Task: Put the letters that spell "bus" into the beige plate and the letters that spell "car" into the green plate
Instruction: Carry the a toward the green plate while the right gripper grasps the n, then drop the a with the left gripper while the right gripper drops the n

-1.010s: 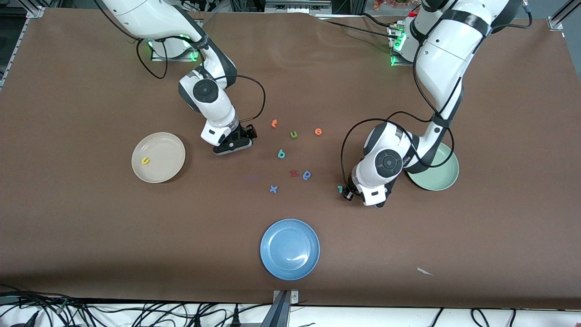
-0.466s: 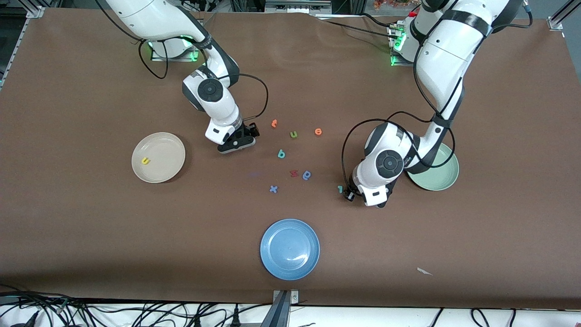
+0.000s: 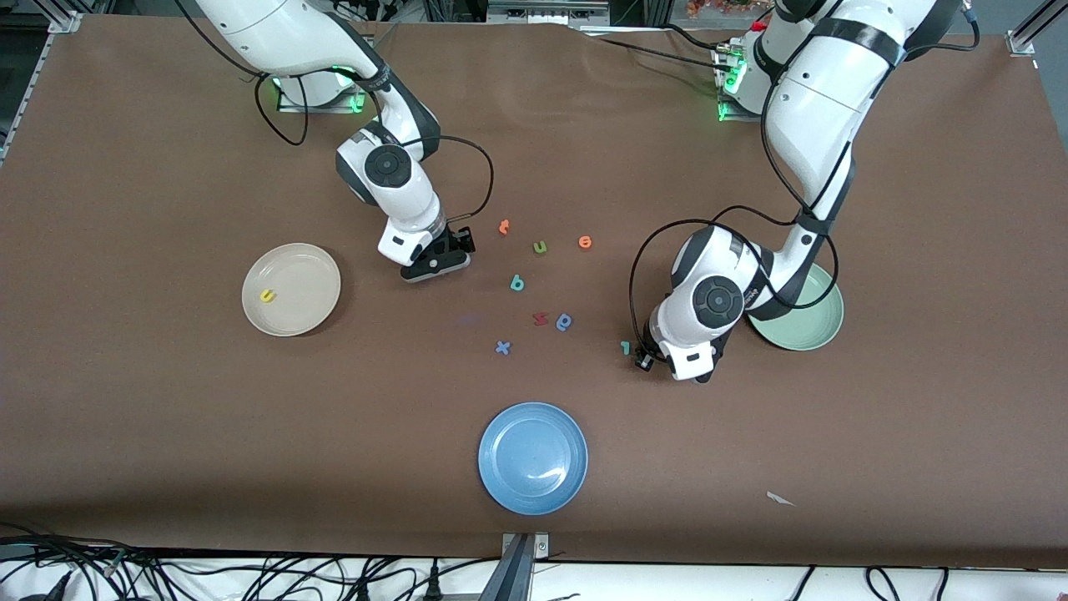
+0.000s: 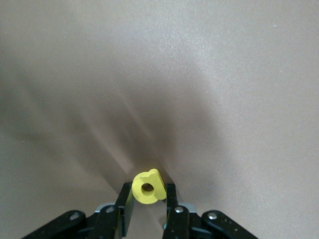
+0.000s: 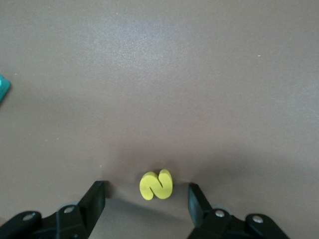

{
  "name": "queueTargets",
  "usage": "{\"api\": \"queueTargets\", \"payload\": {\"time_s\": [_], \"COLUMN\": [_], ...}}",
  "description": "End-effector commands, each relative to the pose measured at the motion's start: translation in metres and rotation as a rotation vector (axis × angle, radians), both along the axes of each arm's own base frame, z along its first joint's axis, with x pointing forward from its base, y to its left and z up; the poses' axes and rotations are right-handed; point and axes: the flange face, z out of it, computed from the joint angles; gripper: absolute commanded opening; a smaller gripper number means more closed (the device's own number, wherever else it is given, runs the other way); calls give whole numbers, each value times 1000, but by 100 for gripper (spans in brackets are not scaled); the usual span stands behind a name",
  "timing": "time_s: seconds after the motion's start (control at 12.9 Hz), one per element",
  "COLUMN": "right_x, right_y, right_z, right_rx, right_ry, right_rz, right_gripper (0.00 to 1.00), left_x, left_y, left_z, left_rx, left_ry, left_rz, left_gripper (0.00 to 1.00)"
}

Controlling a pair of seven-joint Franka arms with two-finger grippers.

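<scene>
Foam letters lie scattered on the matte brown table cover, small, thick-cut and soft-edged. A yellow "u" lies flat in the beige plate, a round, shallow, cream dish with a raised rim toward the right arm's end of the table. The green plate, pale sage and of the same shape, sits toward the left arm's end, partly covered by the left arm.

In the left wrist view the left gripper pinches a chunky yellow "a" with a round hole through it, one black finger pressed to each side, just over the brown cover beside the green plate. A thin teal "r" lies on the table close by that gripper.

The right gripper stands spread, its fingers wide on either side of a curvy yellow "s" that lies on the cover without touching them.

Between the arms lie a teal "b", an olive-green "u", two orange letters, a red letter, a blue rounded letter and a blue "x". A glossy blue plate, nearest the front camera, holds nothing.
</scene>
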Motion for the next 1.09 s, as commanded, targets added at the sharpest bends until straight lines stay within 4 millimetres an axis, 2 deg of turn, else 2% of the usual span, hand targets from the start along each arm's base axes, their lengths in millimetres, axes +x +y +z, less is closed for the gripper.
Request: {"api": "queueTargets", "payload": {"time_s": [0.0, 0.16, 0.31, 0.54, 0.7, 0.78, 1.01], "right_x": [2, 3, 3, 4, 6, 6, 6], "right_y": [3, 2, 2, -1, -3, -3, -5], "right_z": [-4, -4, -5, -6, -6, -6, -7], "right_rx": [-1, -2, -3, -12, -15, -15, -17], "right_ry": [-13, -14, -14, -18, -21, -21, -21], "right_rz": [1, 1, 1, 10, 10, 10, 8], "right_gripper": [62, 58, 58, 53, 47, 45, 29], "left_x": [4, 8, 19, 22, 14, 9, -5], "left_y": [9, 12, 24, 63, 97, 113, 166], "left_z": [-6, 2, 42, 105, 130, 136, 136], "left_rx": [22, 22, 21, 38, 60, 58, 20], "left_ry": [5, -9, -50, 6, 104, 154, 268], "left_rz": [7, 5, -8, -80, -173, -239, -403], "left_gripper": [6, 6, 6, 6, 7, 7, 7]}}
